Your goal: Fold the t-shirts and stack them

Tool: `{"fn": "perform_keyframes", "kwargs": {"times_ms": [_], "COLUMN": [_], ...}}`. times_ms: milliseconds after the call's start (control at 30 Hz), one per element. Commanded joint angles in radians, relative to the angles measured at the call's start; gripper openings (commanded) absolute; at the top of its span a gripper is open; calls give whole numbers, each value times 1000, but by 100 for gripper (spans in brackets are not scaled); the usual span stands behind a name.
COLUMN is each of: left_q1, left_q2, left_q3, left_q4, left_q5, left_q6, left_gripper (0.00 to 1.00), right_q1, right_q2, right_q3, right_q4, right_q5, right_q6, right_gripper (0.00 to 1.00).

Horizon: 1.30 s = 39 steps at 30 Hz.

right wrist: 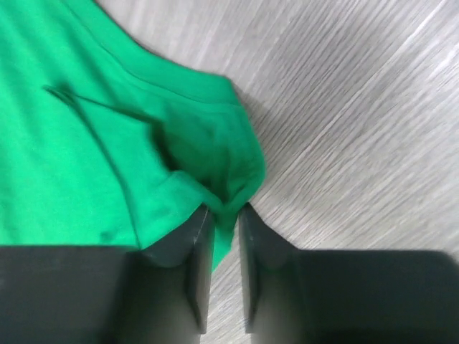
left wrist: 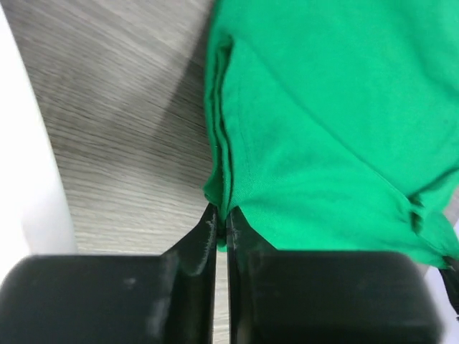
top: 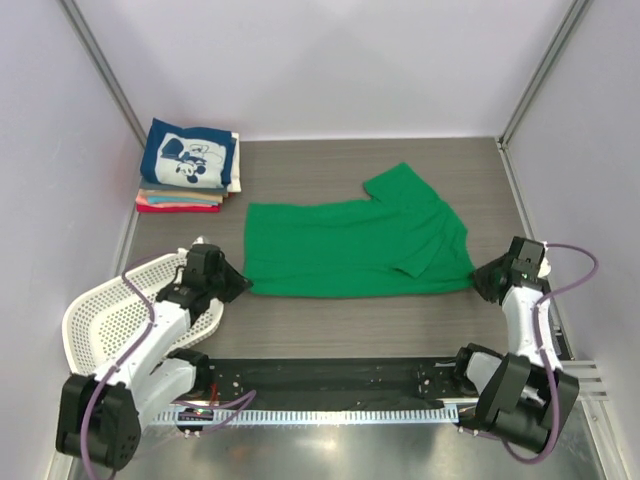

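Note:
A bright green t-shirt [top: 350, 245] lies spread on the wooden table, one sleeve sticking up at the back right. My left gripper [top: 240, 283] is shut on its near left corner; the left wrist view shows the green cloth [left wrist: 323, 122] pinched between the fingers [left wrist: 221, 228]. My right gripper [top: 478, 278] is shut on the near right corner; the right wrist view shows bunched green cloth [right wrist: 215, 172] between the fingers [right wrist: 224, 215]. A stack of folded t-shirts [top: 188, 165], navy with white cartoon print on top, cream, tan and red-pink beneath, sits at the back left.
A white perforated plastic basket [top: 110, 310] lies tilted at the near left, beside the left arm. Grey walls with metal posts close in the table on three sides. A black strip and a metal rail run along the near edge.

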Motion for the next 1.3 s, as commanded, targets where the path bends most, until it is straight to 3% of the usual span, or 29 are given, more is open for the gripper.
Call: {"fn": "perform_keyframes", "kwargs": {"times_ms": [0, 33, 100, 133, 267, 333, 567, 733, 800, 1033, 1267], "left_q1": [-5, -5, -5, -6, -7, -6, -10, -10, -11, -11, -11], "left_q2": [-80, -91, -114, -131, -142, -137, -41, 19, 32, 93, 139], "left_q3": [-8, -5, 12, 41, 136, 144, 55, -22, -86, -143, -142], "left_q4": [-58, -62, -88, -102, -150, -130, 82, 259, 333, 487, 508], "left_q5": [17, 22, 30, 27, -3, -18, -4, 59, 76, 100, 99], "left_q6": [-14, -15, -7, -1, 69, 97, 137, 177, 168, 160, 152], "left_gripper": [10, 24, 37, 46, 55, 56, 56, 56, 56, 52, 50], "right_q1": [-9, -9, -7, -9, 17, 92, 389, 457, 467, 508, 514], "right_q2": [-88, -108, -120, -123, -70, 11, 565, 1006, 1111, 1465, 1610], "right_q3": [20, 34, 49, 70, 172, 298, 846, 1309, 1467, 1776, 1910], "right_q4": [-64, -70, -78, -67, 57, 118, 82, 14, -18, -41, -43], "right_q5": [3, 0, -20, -55, -135, -141, 24, 51, 92, 204, 236], "right_q6": [-6, 5, 20, 28, -15, -50, -185, -313, -349, -448, -457], "right_gripper": [48, 58, 73, 75, 77, 78, 76, 73, 71, 71, 69]}}
